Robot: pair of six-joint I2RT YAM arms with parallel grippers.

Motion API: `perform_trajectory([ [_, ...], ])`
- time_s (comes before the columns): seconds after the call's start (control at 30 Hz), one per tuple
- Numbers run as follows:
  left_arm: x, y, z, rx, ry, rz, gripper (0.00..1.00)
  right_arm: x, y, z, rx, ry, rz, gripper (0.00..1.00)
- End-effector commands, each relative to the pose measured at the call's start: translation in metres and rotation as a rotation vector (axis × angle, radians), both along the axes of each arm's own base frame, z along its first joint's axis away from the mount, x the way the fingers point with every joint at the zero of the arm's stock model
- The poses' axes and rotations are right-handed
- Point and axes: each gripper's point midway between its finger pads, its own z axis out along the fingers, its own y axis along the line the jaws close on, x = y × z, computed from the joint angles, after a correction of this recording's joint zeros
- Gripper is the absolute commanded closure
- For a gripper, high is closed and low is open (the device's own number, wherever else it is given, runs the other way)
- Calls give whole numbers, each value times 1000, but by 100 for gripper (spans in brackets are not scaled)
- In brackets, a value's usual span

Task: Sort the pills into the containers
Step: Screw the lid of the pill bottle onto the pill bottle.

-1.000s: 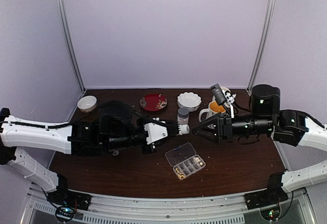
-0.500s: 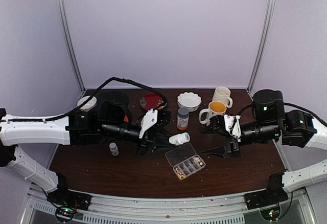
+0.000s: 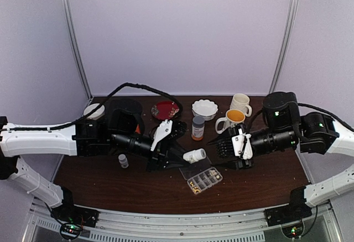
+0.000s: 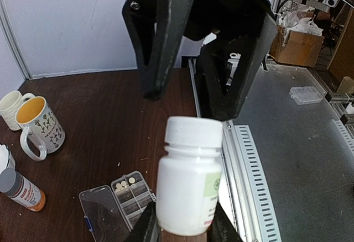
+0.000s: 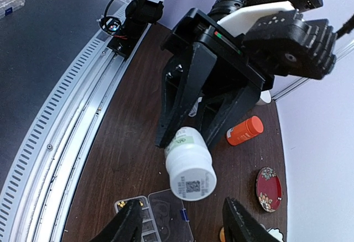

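Observation:
My left gripper (image 4: 180,228) is shut on the base of a white capped bottle (image 4: 189,181), held level above the table with the cap pointing right (image 3: 194,155). My right gripper (image 5: 182,225) faces that cap (image 5: 191,170) with its fingers (image 5: 130,222) open, wide of the cap and not touching it. In the top view the right gripper (image 3: 220,149) hangs just right of the bottle. The clear organiser box (image 3: 201,175) lies open below them. Tan-yellow pills (image 5: 127,202) and pale pills (image 4: 126,185) sit in its end compartments.
A grey-capped amber bottle (image 3: 197,127) stands behind the grippers, with two mugs (image 3: 231,119) and a white bowl (image 3: 204,108) at the back. A red plate (image 3: 166,110), an orange bottle (image 5: 245,130), a small vial (image 3: 123,161) and a small bowl (image 3: 94,111) are on the left.
The left gripper turned over and carried the white bottle level towards the front. The right gripper drew back to the right, then came back towards the cap with narrower jaws.

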Motion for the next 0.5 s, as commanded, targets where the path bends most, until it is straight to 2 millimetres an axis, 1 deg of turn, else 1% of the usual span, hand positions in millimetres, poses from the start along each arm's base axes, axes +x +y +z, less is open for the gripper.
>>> perform_trajectory([
  [0.0,-1,-6,13,-34,11,-13,100,0,11,9,3,-56,18,50],
  [0.13,0,-6,12,-32,14,-14,100,-1,18,11,11,-57,26,54],
  [0.27,-2,-8,12,-29,19,-22,100,-1,20,11,14,-60,27,55],
  [0.3,-2,-8,12,-30,19,-23,100,-1,20,11,13,-59,28,56],
  [0.47,-1,-8,12,-28,19,-21,100,-4,22,9,-2,-46,45,74],
])
